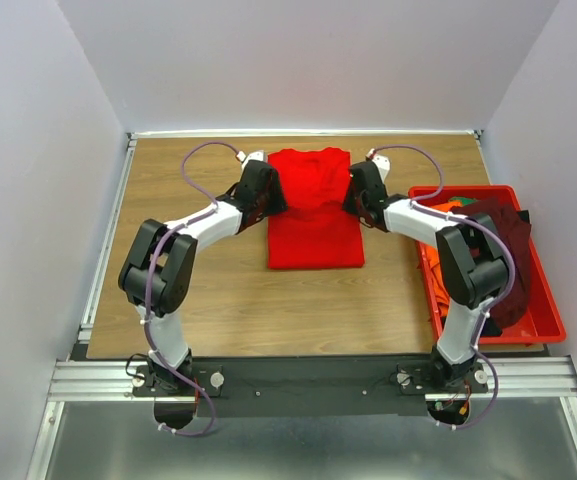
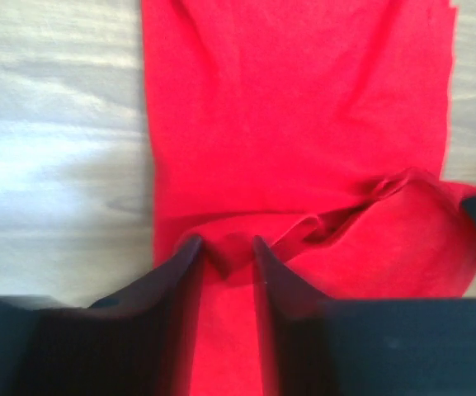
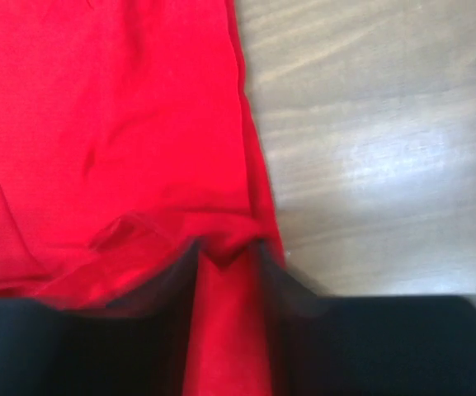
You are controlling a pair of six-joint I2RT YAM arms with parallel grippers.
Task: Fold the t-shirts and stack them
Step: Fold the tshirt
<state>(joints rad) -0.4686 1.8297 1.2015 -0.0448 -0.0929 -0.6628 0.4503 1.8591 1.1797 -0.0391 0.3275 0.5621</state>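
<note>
Red cloth fills the middle of my reach: the red t-shirt (image 1: 315,215) lies folded into a long narrow rectangle on the wooden bench (image 1: 198,310), toward the far side, with bare wood around it on every side. Nothing lies between my two arms and the shirt. My left pincer (image 2: 223,247) sits on the shirt's left edge about halfway along its length, its jaws parted a little, not clenched, with a small raised pucker of cloth between the tips. My right pincer (image 3: 228,247) sits the same way on the right edge, part open, a ridge of red cloth between its tips. At the right of the bench stands a red plastic bin (image 1: 528,338); my right arm crosses above it. Inside lies an orange t-shirt (image 1: 448,208), crumpled, and a maroon t-shirt (image 1: 508,235) that drapes over the bin's far right rim.
</note>
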